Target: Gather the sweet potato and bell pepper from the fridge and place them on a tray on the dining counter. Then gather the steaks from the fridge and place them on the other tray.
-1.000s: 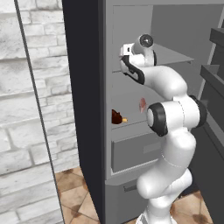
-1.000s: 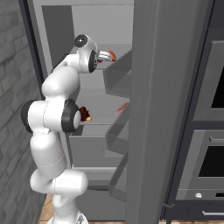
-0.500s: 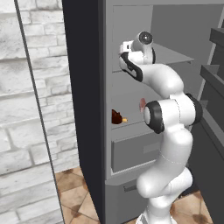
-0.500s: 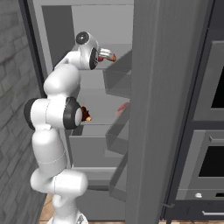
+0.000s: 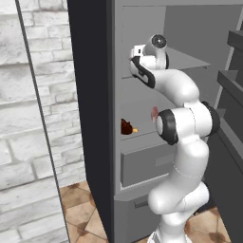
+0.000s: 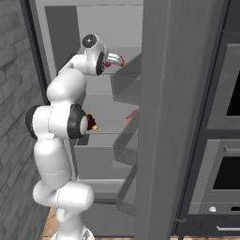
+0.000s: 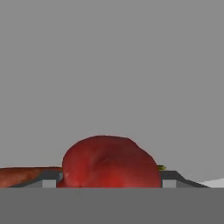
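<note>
Red bell pepper [image 7: 109, 162] — inside grey fridge [image 5: 142, 28], between gripper [image 7: 109, 177] tips.

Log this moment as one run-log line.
stage: picking bell pepper | pincer: fingertips flank the pepper, grip not confirmed | place: upper shelf of fridge | nearby: orange-brown vegetable beside pepper

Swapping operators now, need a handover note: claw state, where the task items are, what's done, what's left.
Claw: reaching into the open fridge at the upper shelf, fingers on either side of the bell pepper; whether it is gripped yet, I cannot tell.
An orange-brown item, likely the sweet potato, lies on the shelf just beside the pepper.
A dark brown item and a pinkish one sit on the shelf below.
Done: fridge open, pepper approached.
Left: grasp pepper, carry it to a tray on the dining counter, then sweet potato, then steaks to the other tray.
</note>
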